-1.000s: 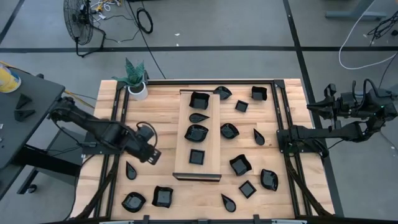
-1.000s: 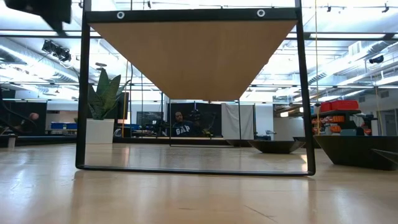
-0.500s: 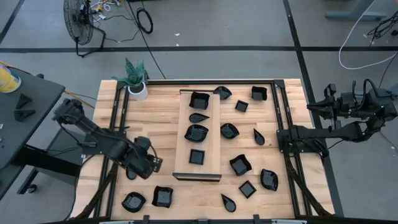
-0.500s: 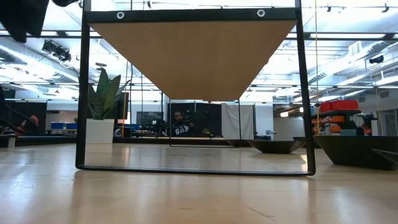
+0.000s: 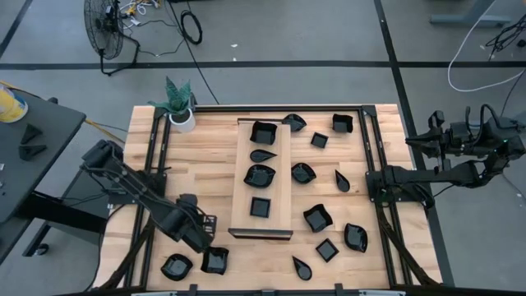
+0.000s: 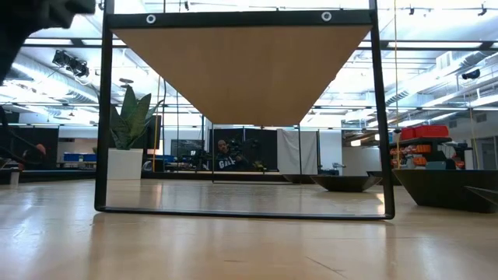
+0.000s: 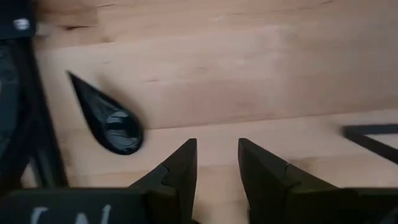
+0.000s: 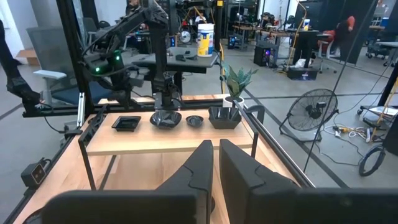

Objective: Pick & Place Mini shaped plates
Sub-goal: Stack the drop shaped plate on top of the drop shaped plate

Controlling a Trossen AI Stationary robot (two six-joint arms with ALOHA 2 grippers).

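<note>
Several glossy black mini shaped plates lie on the wooden table point(image 5: 205, 156). Others sit in a row on the raised pale board point(image 5: 261, 189): a square bowl point(image 5: 263, 131), a teardrop point(image 5: 263, 154), a leaf point(image 5: 260, 175) and a small square point(image 5: 260, 206). My left gripper point(image 5: 196, 234) point(image 7: 217, 158) points down over the near left part of the table. It is open, with bare wood between its fingers. A teardrop plate point(image 7: 107, 123) lies flat beside it, untouched. My right gripper point(image 5: 412, 141) point(image 8: 216, 149) is shut, level, and held high at the right edge.
Two black bowls point(image 5: 176, 265) point(image 5: 214, 260) lie just nearward of my left gripper. A potted plant point(image 5: 179, 105) stands at the far left corner. More plates are scattered right of the board, such as a square bowl point(image 5: 317, 217). Black frame rails point(image 5: 156, 164) run along both sides.
My left gripper has moved toward the table's near edge and sunk lower, rolling about its wrist as it went. Its fingers stay open.
</note>
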